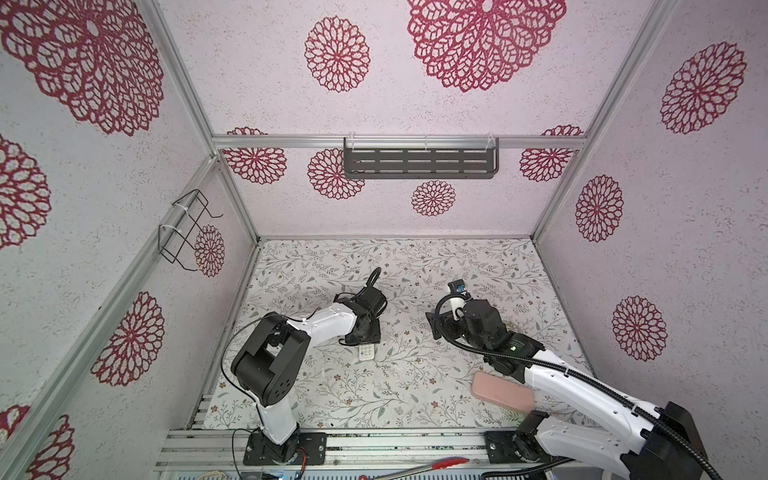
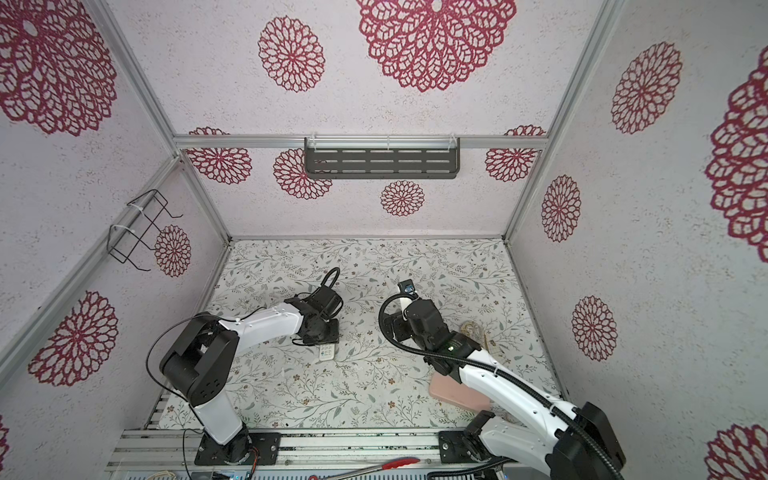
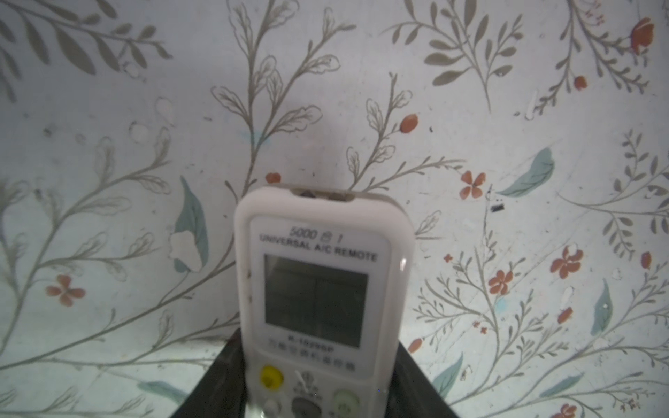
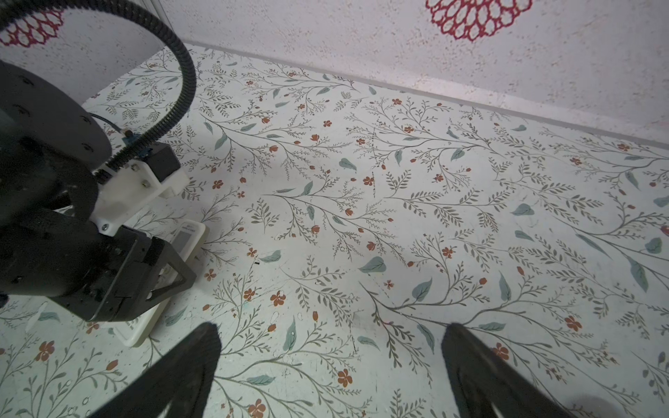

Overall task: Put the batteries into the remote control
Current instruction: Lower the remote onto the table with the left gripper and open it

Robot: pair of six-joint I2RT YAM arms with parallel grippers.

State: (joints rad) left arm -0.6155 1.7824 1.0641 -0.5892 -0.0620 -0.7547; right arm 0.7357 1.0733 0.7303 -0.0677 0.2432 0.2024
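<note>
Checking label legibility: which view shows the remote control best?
Left wrist view: the remote control is close, face up, lettering readable. Both top views show only its small end; the right wrist view shows it partly hidden.

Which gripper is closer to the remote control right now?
Left. The left gripper is closed on the remote control, jaws at its sides; the right gripper is open and well apart from it.

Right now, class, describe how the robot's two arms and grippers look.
Left arm and right arm: white shells, black joints. Ribbed black left hose is short; right hose runs the arm's length, beside a green light. Left gripper and right gripper: black, wedge-shaped fingers.
</note>
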